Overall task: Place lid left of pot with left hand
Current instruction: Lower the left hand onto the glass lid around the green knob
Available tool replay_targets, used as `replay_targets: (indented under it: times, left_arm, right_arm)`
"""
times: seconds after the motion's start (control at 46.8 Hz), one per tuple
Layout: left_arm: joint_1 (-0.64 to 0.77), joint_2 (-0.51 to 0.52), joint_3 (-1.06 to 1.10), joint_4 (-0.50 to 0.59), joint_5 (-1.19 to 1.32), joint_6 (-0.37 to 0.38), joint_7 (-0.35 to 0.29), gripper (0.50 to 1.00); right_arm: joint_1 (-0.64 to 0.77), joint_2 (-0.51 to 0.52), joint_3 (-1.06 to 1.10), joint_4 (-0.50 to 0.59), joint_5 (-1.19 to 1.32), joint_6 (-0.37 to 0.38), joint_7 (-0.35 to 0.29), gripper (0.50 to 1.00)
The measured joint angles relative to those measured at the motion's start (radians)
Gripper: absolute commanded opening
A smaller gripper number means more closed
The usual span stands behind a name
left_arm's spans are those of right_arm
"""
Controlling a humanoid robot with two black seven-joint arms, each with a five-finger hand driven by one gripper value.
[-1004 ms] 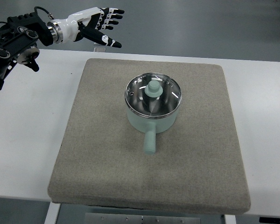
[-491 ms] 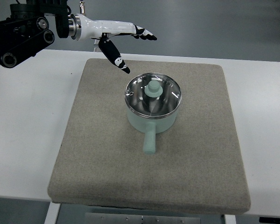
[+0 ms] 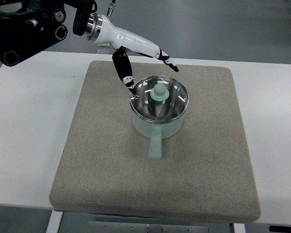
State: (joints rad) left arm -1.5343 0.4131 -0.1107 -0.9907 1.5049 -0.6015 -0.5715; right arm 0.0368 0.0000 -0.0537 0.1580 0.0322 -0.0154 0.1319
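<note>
Left hand (image 3: 141, 56) enters from the upper-left, white with black fingertips, fingers spread and holding nothing. Thumb (image 3: 123, 71) points down toward the pot's far-left rim, tip just beside it — contact cannot be judged. The other fingers (image 3: 164, 57) stretch out above the mat beyond the pot, apart from the lid.

White table (image 3: 29, 136) carries everything. Grey-brown square mat (image 3: 111, 174) lies on it, covering most of the middle.

Black arm (image 3: 26, 26) sits in the upper-left corner, over the table's far edge.

Pale green pot (image 3: 157, 124) stands upright on the mat, slightly above the mat's centre; its straight handle (image 3: 155, 145) points toward the near edge.

Glass lid (image 3: 172, 104) with a metal rim is seated on the pot, level — not lifted.

Pale green knob (image 3: 159, 92) stands at the lid's centre, clear of the hand.
</note>
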Motion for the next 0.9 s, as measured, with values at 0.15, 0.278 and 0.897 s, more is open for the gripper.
replay_targets:
  times: [0.15,0.278,0.897]
  left_arm:
    - [-0.006,-0.019,0.000,-0.003,0.114,0.007,-0.032,0.994]
    - [0.002,-0.024,0.001,-0.003,0.184,0.021,-0.036,0.992]
    - [0.010,-0.065,0.075,0.011,0.264,0.147,-0.033,0.994]
  right_arm:
    - [-0.001,0.000,0.000,0.000,0.000,0.000,0.000,0.924]
    - [-0.001,0.000,0.000,0.000,0.000,0.000,0.000,0.924]
    - [0.000,0.000,0.000,0.000,0.000,0.000,0.000,0.924]
